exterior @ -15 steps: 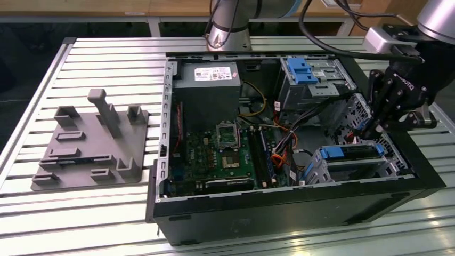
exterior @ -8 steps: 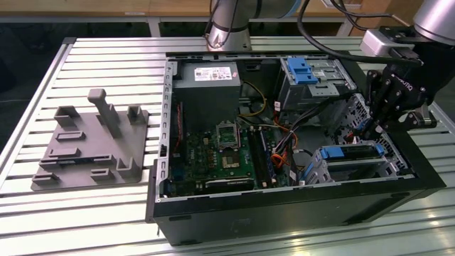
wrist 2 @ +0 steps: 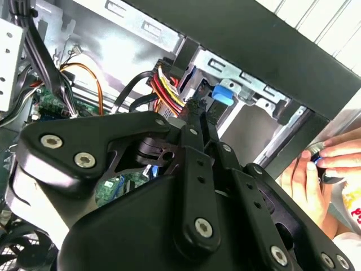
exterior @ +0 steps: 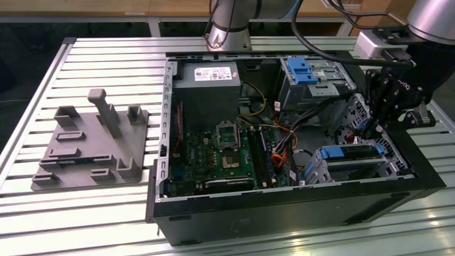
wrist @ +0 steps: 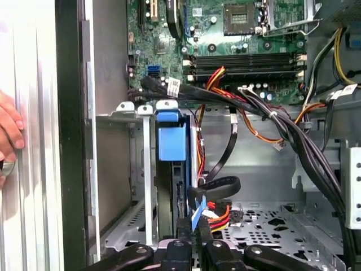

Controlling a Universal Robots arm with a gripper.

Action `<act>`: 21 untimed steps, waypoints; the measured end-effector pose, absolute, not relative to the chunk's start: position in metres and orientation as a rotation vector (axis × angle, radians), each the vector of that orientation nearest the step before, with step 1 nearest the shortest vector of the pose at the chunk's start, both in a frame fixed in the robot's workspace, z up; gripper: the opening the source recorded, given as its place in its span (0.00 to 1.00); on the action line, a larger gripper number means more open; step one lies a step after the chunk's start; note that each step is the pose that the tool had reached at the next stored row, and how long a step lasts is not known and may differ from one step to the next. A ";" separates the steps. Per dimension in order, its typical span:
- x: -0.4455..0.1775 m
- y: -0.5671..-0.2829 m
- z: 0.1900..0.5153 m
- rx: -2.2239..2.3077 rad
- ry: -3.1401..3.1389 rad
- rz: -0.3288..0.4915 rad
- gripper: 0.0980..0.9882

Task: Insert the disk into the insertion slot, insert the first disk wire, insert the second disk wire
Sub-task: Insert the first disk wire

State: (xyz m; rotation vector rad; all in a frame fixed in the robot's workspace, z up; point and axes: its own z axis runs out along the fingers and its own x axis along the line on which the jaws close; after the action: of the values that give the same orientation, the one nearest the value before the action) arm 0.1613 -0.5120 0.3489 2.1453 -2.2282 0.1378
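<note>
The disk, in its blue frame with the blue handle, sits inside the insertion slot, a low perforated metal cage at the case's corner on the exterior view's right. My gripper reaches down into the case at the disk's back end. In both wrist views its fingers stand close together, shut on a small plug with a blue part against the disk's rear. A black flat disk wire and a red, yellow and black wire bundle end at that spot. The blue handle lies just beyond the gripper.
A taller cage with a blue latch stands behind the slot. Thick black cable bundles cross above the motherboard. A person's hands hold a small object outside the case. A grey fixture plate lies on the slatted table.
</note>
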 end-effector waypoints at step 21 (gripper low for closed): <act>0.162 -0.511 0.352 2.154 -2.229 0.151 0.07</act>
State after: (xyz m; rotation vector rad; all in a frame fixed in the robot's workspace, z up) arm 0.1615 -0.5110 0.3516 2.1536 -2.2289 0.1509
